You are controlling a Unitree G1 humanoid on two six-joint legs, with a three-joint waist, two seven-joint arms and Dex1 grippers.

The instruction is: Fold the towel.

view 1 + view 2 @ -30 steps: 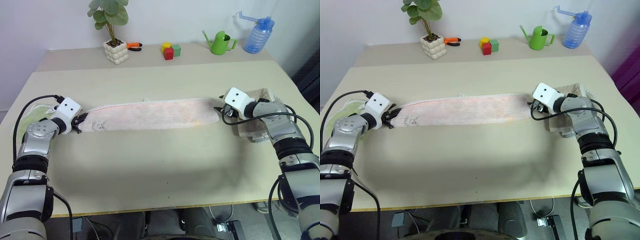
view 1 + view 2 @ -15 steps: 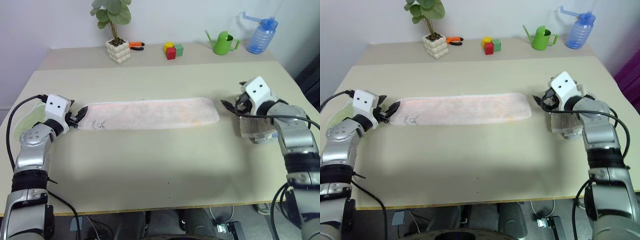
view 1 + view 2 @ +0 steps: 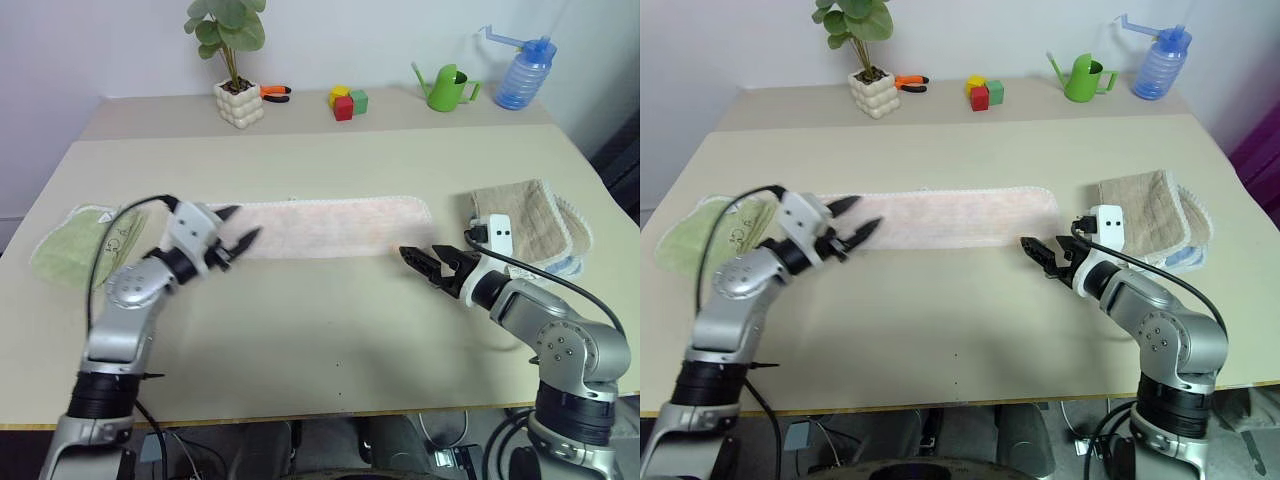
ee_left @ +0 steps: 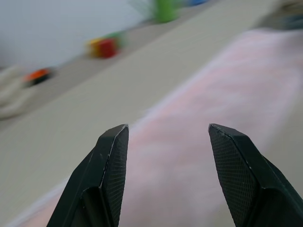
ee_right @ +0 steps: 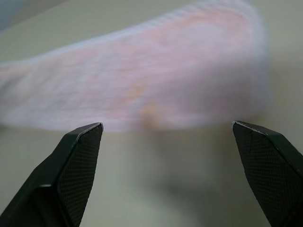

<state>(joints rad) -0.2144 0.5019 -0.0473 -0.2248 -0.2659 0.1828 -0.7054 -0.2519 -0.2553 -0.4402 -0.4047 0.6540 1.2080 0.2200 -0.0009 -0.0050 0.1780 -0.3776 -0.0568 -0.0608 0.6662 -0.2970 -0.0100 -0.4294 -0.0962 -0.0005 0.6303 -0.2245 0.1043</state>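
Observation:
The pale pink towel [image 3: 335, 224] lies flat as a long strip across the middle of the table, with white scalloped edging along its far side. My left gripper [image 3: 243, 224] hovers over its left end, pointing right, open and empty. Its two fingers [image 4: 111, 161] frame the pink cloth [image 4: 189, 142] in the left wrist view. My right gripper [image 3: 412, 258] is just in front of the towel's right end, pointing left, open wide with nothing in it. The right wrist view has the towel [image 5: 142, 90] a little ahead of the fingertips [image 5: 78, 146].
A light green towel [image 3: 75, 240] lies at the left edge and a folded beige towel [image 3: 530, 222] at the right. Along the back stand a potted plant [image 3: 238, 100], orange pliers [image 3: 275, 93], coloured blocks [image 3: 345, 101], a green watering can [image 3: 441, 87] and a blue bottle [image 3: 520, 72].
Both grippers have come off the towel's ends. The left arm swung right over the left end. The right arm drew back toward the near side, rolled over and opened wider.

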